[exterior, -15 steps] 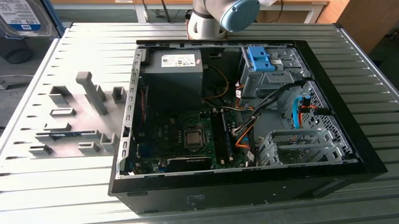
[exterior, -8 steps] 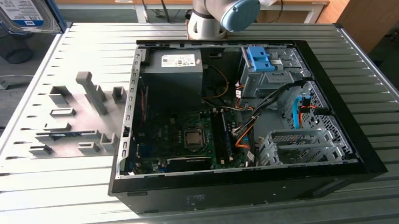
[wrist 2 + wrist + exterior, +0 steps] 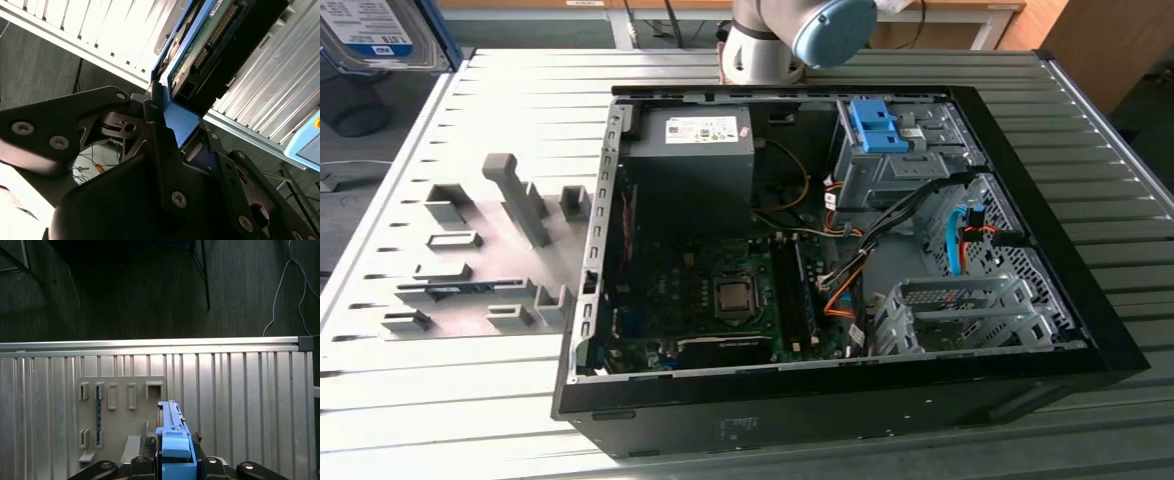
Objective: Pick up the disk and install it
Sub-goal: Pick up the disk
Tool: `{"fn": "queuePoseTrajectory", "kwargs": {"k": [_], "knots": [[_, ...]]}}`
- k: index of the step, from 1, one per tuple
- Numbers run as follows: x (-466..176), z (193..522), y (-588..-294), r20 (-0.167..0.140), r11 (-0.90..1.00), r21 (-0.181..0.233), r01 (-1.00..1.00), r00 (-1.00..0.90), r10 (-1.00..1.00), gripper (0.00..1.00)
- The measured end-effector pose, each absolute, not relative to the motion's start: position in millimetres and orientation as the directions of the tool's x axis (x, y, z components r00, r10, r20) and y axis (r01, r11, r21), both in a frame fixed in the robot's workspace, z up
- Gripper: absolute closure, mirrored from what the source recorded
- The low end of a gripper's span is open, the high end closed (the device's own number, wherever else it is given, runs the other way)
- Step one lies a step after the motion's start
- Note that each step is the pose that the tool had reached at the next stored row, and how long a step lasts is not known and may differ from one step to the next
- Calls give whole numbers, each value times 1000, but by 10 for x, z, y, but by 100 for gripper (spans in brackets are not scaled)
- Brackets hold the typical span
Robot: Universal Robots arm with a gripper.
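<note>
Closest to the lens in the second wrist view, your end effector (image 3: 180, 117) is clamped on the disk (image 3: 215, 35). Its fingers (image 3: 157, 125) press either side of the blue carrier frame, so the drive's long axis runs straight out from them, and it stands edge-on in the first wrist view. Read the exterior view from its left. You find the disk (image 3: 374, 35) high in the corner, label toward that camera. Below it on the ribbed worktop (image 3: 520, 90), a grey fixture plate (image 3: 507, 260) carries small holders. Right beside it toward the exterior view's right, the open computer case (image 3: 827, 415) holds a power-supply box (image 3: 694, 150), a motherboard (image 3: 707, 290), a bare blue bracket (image 3: 878, 125) atop a drive cage (image 3: 894, 175), and further metal cages (image 3: 961, 315).
</note>
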State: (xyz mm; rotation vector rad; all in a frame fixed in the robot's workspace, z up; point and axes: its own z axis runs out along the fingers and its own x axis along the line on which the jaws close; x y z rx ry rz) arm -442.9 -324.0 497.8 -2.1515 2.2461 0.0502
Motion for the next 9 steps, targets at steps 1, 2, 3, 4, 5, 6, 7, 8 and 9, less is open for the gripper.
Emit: {"fn": "queuePoseTrajectory", "kwargs": {"k": [1, 2, 3, 4, 5, 6, 7, 8, 9], "knots": [[-4429, 4978, -3246, -45, 43, 2, -999, -43, -998, 63], [-4428, 4979, -3252, -44, 43, 2, -999, -43, -998, 63], [-4429, 4979, -3258, -42, 43, 2, -999, -43, -998, 63], [-4429, 4978, -3264, -41, 43, 2, -999, -43, -998, 63], [-4429, 4978, -3270, -40, 43, 2, -999, -43, -998, 63], [-4429, 4978, -3277, -38, 43, 2, -999, -43, -998, 63], [-4429, 4978, -3281, -37, 43, 2, -999, -43, -998, 63], [-4429, 4978, -3281, -35, 43, 1, -999, -43, -998, 63], [-4429, 4978, -3282, -35, 43, 1, -999, -43, -998, 63]]}}
